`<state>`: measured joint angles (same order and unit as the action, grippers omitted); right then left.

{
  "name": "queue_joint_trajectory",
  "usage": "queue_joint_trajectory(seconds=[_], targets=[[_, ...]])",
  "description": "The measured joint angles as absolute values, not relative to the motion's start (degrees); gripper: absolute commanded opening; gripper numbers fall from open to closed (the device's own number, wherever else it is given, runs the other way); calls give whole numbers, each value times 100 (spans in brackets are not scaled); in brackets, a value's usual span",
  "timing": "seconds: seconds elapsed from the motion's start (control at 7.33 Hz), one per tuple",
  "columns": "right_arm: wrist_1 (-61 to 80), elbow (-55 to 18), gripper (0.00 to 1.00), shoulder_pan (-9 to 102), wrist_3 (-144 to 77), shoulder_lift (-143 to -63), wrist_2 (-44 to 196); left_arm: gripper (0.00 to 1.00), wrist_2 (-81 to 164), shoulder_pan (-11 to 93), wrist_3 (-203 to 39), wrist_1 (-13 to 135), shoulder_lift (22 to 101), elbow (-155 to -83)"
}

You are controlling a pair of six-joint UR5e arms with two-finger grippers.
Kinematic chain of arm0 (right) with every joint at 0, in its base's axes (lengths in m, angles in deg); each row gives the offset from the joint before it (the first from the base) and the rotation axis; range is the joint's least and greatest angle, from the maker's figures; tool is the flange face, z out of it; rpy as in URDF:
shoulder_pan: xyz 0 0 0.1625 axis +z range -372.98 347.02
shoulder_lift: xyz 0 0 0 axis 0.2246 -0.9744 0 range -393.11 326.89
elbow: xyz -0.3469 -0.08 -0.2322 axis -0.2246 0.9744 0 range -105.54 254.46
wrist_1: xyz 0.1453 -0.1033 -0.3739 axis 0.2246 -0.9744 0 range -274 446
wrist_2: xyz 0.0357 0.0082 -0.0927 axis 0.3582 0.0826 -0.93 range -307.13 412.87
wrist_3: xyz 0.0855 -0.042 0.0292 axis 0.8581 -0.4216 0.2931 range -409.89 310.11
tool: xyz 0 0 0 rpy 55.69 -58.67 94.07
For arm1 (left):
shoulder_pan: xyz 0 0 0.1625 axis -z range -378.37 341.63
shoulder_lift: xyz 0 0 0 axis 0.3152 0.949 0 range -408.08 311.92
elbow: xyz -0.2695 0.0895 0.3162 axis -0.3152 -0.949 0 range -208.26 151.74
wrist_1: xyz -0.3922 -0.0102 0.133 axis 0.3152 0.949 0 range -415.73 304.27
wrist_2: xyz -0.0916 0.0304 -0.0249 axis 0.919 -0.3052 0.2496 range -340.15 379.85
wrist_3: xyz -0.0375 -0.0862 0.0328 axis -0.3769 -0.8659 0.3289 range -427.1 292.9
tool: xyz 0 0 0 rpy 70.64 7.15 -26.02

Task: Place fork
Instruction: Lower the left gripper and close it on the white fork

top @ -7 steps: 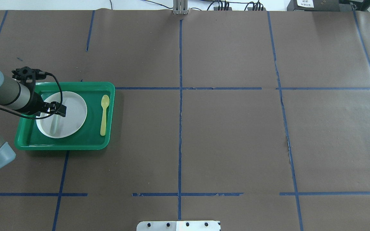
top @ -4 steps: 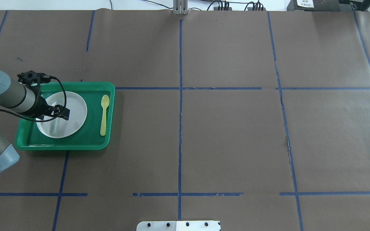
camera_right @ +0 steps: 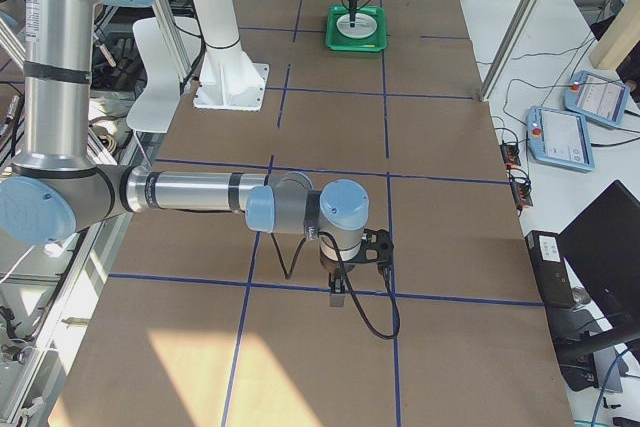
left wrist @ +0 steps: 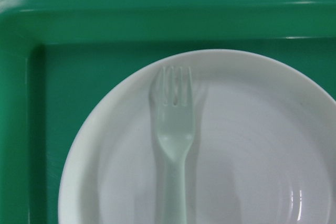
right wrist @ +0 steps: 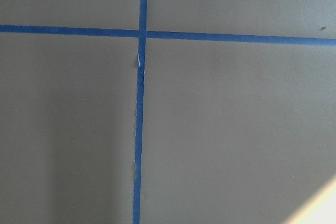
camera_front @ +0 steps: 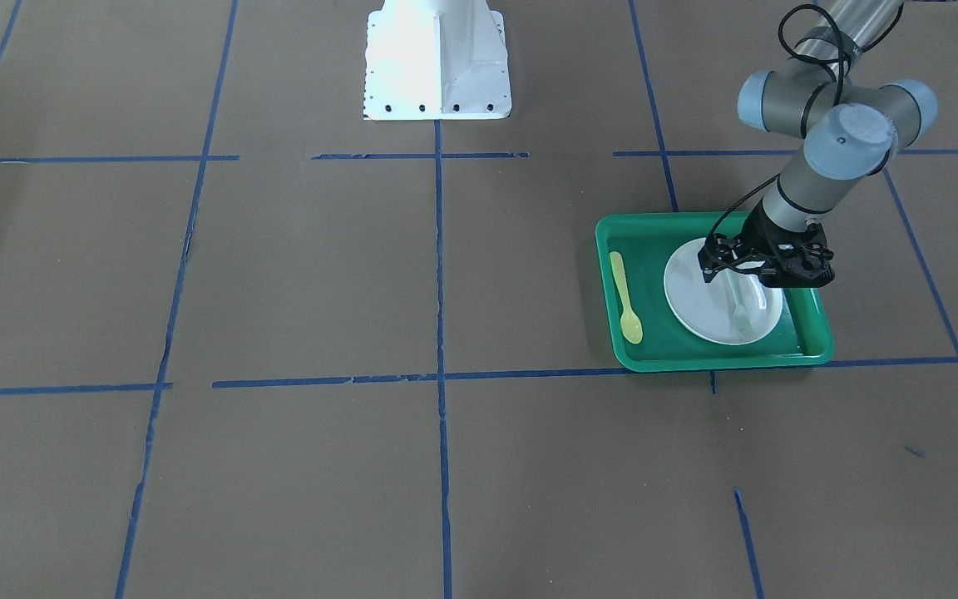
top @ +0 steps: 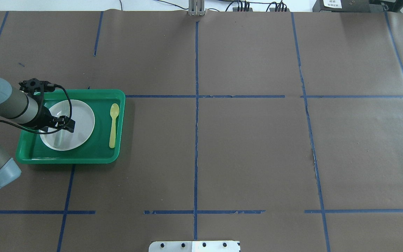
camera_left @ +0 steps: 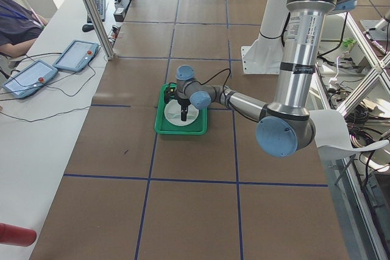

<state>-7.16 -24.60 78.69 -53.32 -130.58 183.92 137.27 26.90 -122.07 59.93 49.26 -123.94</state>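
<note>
1. Green tray (top: 100,155) sits on the table's left part in the overhead view, near the cross tape line.
2. White round plate (top: 82,119) lies flat in the tray's left half, its rim close to the tray walls.
3. Yellow spoon (top: 113,126) lies flat on the tray floor just right of the plate, not touching it, with its bowl toward the far side.
4. Brown paper (top: 250,154) covers the table, gridded with blue tape lines (top: 196,140); the paper is torn along one seam (top: 314,154).
5. Side bench (camera_left: 36,126) holds two teach pendants (camera_left: 76,56) with cables, a keyboard (camera_left: 99,7) and a red cylinder (camera_left: 15,234) at the near end.
6. A seated person's arm (camera_left: 15,25) rests at the bench edge.
7. Laptop (camera_right: 610,247) is at the lower right of the right side view.
</note>
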Motion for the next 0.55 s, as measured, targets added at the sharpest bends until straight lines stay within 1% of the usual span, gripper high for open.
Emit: queue_joint_trajectory(seconds=[0.27,0.41,0.55], targets=[[-716,-2461,100,7869,-5332,-13058,18392,89,13730,2689,-12198,5993,4919,-12373],[-716,-2462,100,7869,-5332,-13058,18392,86,13733,2689,-12196,5993,4916,-12372],[-716,-2462,100,7869,-5332,-13058,18392,77,13735,2689,-12193,5995,4914,-12371]])
